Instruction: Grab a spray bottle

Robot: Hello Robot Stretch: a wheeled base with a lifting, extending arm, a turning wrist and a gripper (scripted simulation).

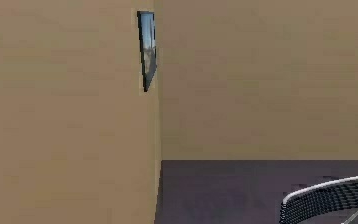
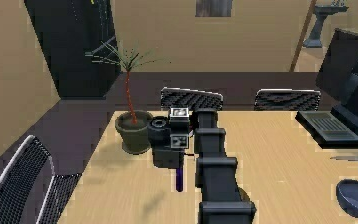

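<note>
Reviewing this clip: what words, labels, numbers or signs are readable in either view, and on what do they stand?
No text can be read.
Two small white squares: black marks in patterns, not letters.
Dark-framed wall picture: seen nearly edge-on, no text legible.
Black open laptop: dark screen, nothing legible.

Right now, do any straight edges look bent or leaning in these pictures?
Forward view: the wall corner bows and the framed picture tilts, a lens effect. Arm side view: the dark cabinet leans at the left; nothing is falling.

One table (image 2: 277, 150), three mesh chairs (image 2: 190, 98), one potted plant (image 2: 134, 125), one laptop (image 2: 337, 120), one framed picture (image 2: 214, 8) far wall.
</note>
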